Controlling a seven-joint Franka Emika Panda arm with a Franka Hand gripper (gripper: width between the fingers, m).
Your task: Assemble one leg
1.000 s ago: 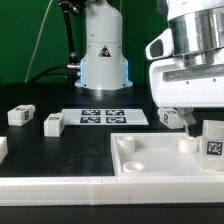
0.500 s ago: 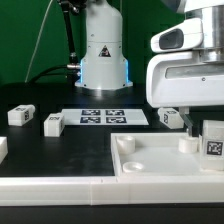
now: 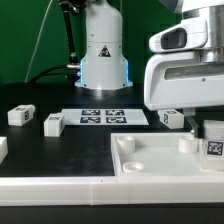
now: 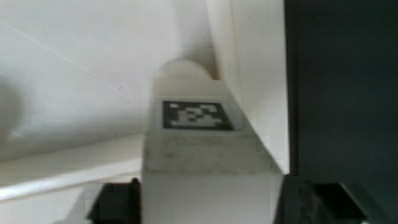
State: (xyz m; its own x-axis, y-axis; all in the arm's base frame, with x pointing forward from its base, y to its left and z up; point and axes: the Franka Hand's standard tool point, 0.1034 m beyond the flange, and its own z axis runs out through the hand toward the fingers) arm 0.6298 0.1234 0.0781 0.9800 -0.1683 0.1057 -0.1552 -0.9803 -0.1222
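Observation:
My gripper (image 3: 209, 133) is at the exterior view's right, over the near right corner of the large white panel (image 3: 150, 165). It is closing on a leg (image 3: 213, 143), a small white block with a marker tag that stands upright at that corner. In the wrist view the leg (image 4: 199, 130) is in the space between my two dark fingers (image 4: 118, 202), with its tag facing the camera and the panel's raised rim (image 4: 249, 60) beside it. Four other legs lie on the black table: three at the left (image 3: 20, 115) (image 3: 53, 123) and one behind the panel (image 3: 170, 118).
The marker board (image 3: 100, 117) lies flat in the middle of the table in front of the arm's white base (image 3: 103, 55). A white bar (image 3: 60, 186) runs along the table's front edge.
The gripper body has shifted slightly and swivelled over the last second. The leg between the fingers has stayed at the panel's corner.

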